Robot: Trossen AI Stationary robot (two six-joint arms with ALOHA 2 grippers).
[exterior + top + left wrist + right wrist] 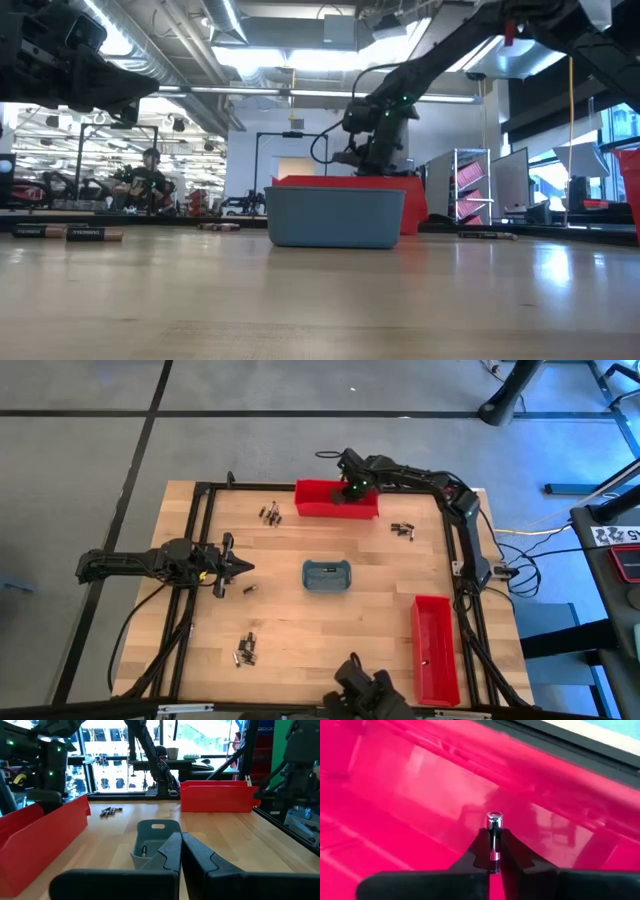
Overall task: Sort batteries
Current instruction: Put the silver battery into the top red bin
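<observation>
Our right hand (494, 851) is pinching a battery (494, 837) between its fingertips, hovering just over the red bin (337, 503) beneath it. If we let go from this height it could bounce off the wall and out onto the tabletop (320, 630). Our left hand (238, 566), pinched shut and empty, waits well apart, facing the grey tray (327, 575).

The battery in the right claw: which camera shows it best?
The right wrist view: the battery stands pinched between the right claw fingers, over the red bin. The high view shows only the claw above that bin; the low view hides it, and the left wrist view does not show it.
</observation>
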